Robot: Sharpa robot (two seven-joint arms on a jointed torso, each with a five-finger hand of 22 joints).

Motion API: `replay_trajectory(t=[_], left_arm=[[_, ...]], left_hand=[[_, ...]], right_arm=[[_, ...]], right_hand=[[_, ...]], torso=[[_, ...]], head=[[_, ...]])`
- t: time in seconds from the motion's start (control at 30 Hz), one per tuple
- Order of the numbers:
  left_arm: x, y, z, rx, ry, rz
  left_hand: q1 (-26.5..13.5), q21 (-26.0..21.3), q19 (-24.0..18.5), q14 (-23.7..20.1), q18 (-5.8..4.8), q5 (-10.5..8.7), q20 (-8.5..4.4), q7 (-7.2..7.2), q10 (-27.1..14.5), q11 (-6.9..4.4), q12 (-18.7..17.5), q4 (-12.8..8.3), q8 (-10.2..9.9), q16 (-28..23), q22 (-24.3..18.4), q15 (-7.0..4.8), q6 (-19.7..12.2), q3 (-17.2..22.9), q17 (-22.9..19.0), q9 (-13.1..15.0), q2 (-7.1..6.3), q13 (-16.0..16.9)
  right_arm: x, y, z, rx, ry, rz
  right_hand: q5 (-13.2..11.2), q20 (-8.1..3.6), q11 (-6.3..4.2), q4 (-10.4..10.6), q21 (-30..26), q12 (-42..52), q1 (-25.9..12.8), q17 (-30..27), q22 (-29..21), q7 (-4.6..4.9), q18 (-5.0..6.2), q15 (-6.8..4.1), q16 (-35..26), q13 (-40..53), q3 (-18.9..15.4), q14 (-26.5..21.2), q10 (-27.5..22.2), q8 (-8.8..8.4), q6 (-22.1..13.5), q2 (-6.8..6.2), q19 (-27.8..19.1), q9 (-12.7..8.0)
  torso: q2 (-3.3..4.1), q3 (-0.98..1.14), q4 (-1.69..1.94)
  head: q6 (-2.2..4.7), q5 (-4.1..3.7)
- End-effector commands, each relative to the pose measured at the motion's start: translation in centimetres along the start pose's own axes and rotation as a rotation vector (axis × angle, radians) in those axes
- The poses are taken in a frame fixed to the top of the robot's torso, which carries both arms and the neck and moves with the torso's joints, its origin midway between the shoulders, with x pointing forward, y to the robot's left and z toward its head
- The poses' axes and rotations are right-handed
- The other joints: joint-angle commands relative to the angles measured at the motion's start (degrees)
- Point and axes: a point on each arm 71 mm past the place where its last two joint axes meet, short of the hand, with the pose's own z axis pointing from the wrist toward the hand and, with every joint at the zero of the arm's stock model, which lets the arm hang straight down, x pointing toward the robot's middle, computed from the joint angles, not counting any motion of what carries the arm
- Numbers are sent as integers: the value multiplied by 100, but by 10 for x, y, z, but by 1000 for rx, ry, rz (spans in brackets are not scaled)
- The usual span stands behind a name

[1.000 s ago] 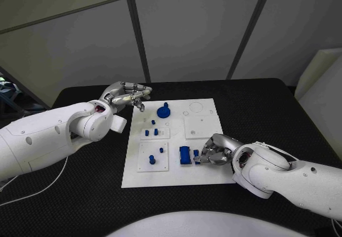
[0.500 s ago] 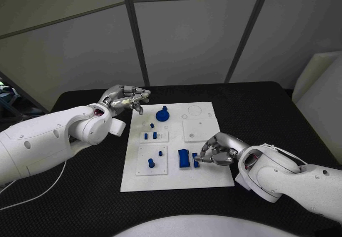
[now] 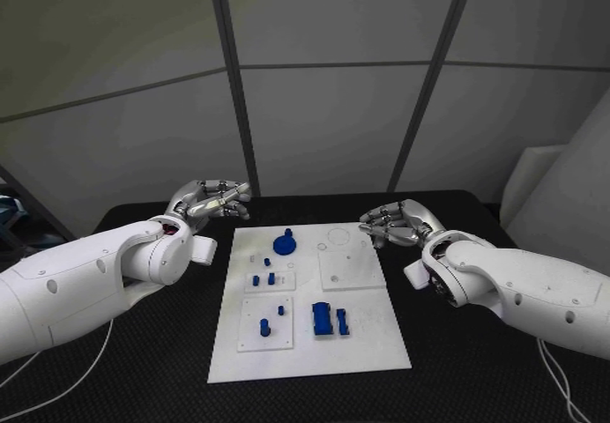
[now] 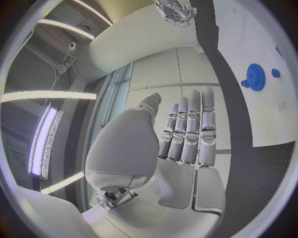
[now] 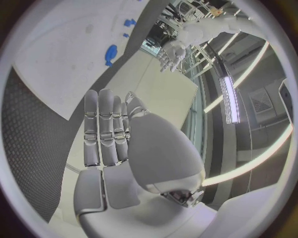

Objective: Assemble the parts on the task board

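Note:
The white task board [image 3: 362, 335] lies in the middle of the black table. A blue gear [image 3: 285, 244] stands near its far edge, with small blue pegs [image 3: 264, 279] just nearer on the left plate. Two blue blocks [image 3: 331, 319] sit side by side further forward, beside two more pegs [image 3: 264, 327]. My left hand [image 3: 210, 198] hovers off the board's far left corner, fingers extended and holding nothing. My right hand [image 3: 397, 220] is raised at the board's far right corner, also empty. The left wrist view shows the gear [image 4: 255, 75] and my right hand [image 4: 177, 11]. The right wrist view shows the gear [image 5: 111, 52] and my left hand [image 5: 169, 52].
Black table surface [image 3: 483, 352] surrounds the board on all sides. Grey wall panels [image 3: 331, 132] stand behind the table's far edge. A white object [image 3: 560, 176] stands at the far right.
My right hand has moved away from the blue blocks and drawn back to the board's far right corner. The left hand has stayed near the far left corner. The camera has tilted upward.

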Motion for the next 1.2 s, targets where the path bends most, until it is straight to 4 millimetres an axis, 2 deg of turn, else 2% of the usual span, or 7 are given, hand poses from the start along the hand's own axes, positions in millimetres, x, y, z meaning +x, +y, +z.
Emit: replay_trajectory(t=[0.03,0.43,0.47,0.83,0.87,0.93,1.2], left_arm=[[-11,-2,7,58,-133,-91],[-22,11,36,93,-279,-88],[-19,14,35,55,-226,-82],[10,17,21,58,-220,-62],[18,18,16,59,-218,-56],[31,19,8,61,-215,-48],[72,20,-24,68,-203,-22]], left_hand=[[140,-397,-295,61,-43,-12,119,-60,96,-8,-330,4,-144,-865,-340,34,-175,-78,-373,36,55,-258],[160,-1393,-1845,-589,-36,16,707,-142,131,431,-1700,70,-686,-3247,-1959,628,-101,-446,-1287,-11,195,-774],[-2212,-1752,-3035,-2147,-321,-465,202,-405,-1567,74,-1877,-305,-846,-3439,-2619,324,-1689,-597,-1438,-382,691,-1134],[-4100,-1752,-4104,-3370,-602,-810,-131,-623,-2877,-150,-2459,-588,-1314,-4095,-3279,129,-2874,-1031,-1912,-382,691,-1134],[-4337,-1752,-4225,-3525,-602,-856,-180,-1034,-3044,-183,-2459,-617,-1314,-4095,-3349,101,-3028,-1031,-1912,-382,691,-1134],[-4627,-1752,-4377,-3714,-602,-915,-236,-1034,-3245,-226,-2459,-659,-1314,-4095,-3433,-333,-3216,-1031,-1912,-382,691,-1134],[-5553,-1752,-4851,-4318,-611,-1093,-423,-1034,-3897,-689,-2459,-1174,-1314,-4095,-3707,-333,-3821,-1031,-1912,-382,691,-1134]], right_arm=[[-22,-10,20,-42,-87,250],[-15,-17,62,-79,-62,326],[-19,-23,60,-22,-111,248],[-7,-9,46,-51,-148,305],[-4,-6,42,-56,-158,320],[1,0,34,-62,-174,345],[22,20,0,-58,-231,428]], right_hand=[[-108,174,176,53,-612,-792,164,-561,-355,212,-46,230,-1005,-844,197,-656,-272,-231,-115,-35,-475,-242],[-455,865,526,12,-2808,-2023,-211,-2822,-2006,260,86,767,-3544,-3510,701,-1097,94,-565,52,-221,-787,-1423],[-694,429,253,-291,-3159,-2417,-2780,-3117,-2630,-63,-259,539,-3659,-3674,513,-2903,-1750,-921,-1598,-26,-2205,-1707],[-1290,106,66,-586,-3584,-2417,-4812,-3502,-3253,-305,-425,1,-4137,-4300,62,-4219,-3114,-921,-2816,-26,-3177,-2025],[-1290,70,-352,-614,-3618,-2417,-5038,-3533,-3311,-334,-425,1,-4137,-4300,62,-4376,-3273,-921,-2957,-26,-3299,-2053],[-1290,17,-352,-651,-3665,-2417,-5350,-3573,-3392,-374,-488,1,-4137,-4300,62,-4591,-3493,-921,-3154,-26,-3466,-2089],[-1290,-152,-352,-1077,-4218,-2417,-6368,-4047,-3654,-823,-550,1,-4137,-4300,62,-5287,-4209,-921,-3793,-26,-4007,-2523]], torso=[[-154,-41,-19],[-182,14,-31],[-190,-16,-14],[-146,62,240],[-144,66,252],[-144,66,253],[-144,66,253]], head=[[156,6],[451,144],[397,116],[499,73],[504,71],[504,70],[504,70]])
